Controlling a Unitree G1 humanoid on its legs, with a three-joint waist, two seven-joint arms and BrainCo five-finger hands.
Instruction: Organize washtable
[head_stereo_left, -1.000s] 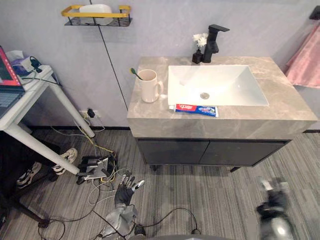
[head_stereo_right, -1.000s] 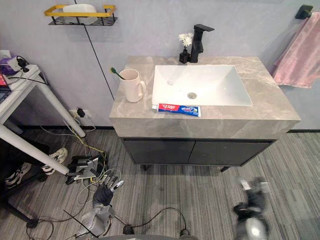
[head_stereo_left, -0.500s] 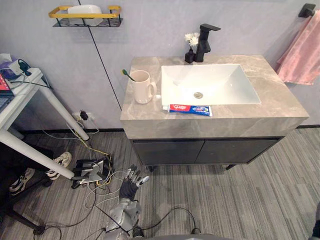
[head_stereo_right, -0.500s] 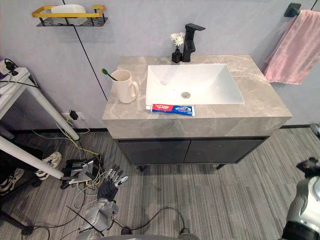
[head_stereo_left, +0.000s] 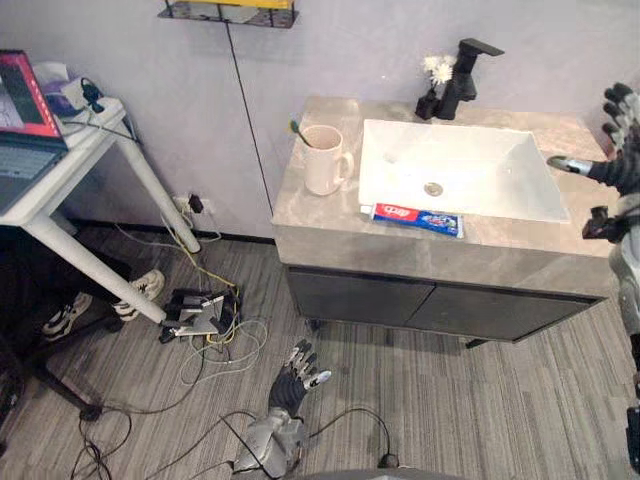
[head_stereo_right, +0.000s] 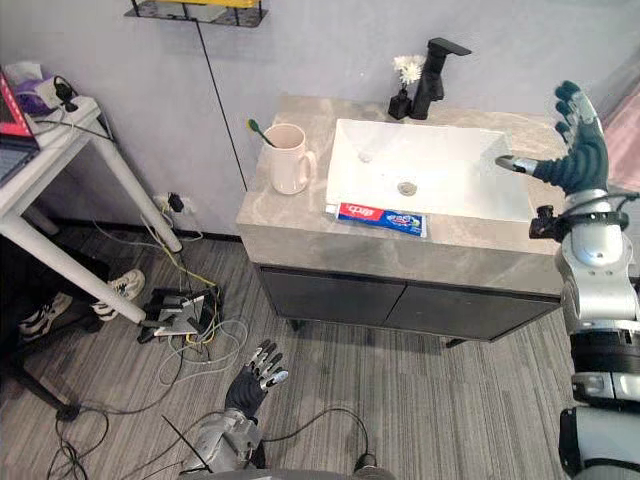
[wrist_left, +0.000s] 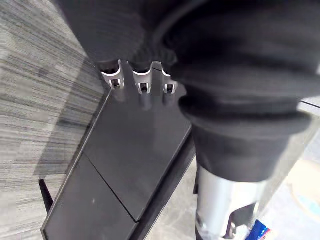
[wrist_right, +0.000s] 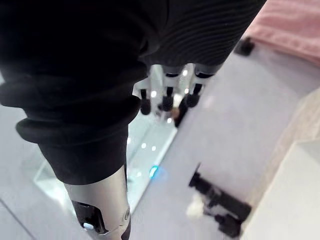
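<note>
The washtable's grey marbled countertop (head_stereo_right: 290, 208) holds a white rectangular basin (head_stereo_right: 450, 165) set into its middle and right. A cream mug (head_stereo_right: 288, 158) stands upright on the left part, handle toward the basin, with a green-headed toothbrush (head_stereo_right: 257, 128) leaning out of it to the left. A red, white and blue toothpaste tube (head_stereo_right: 376, 217) lies flat on the near strip, along the basin's front edge. At the far edge stands a black faucet (head_stereo_right: 436, 65), with a small dark vase of white flowers (head_stereo_right: 404, 88) just to its left.
</note>
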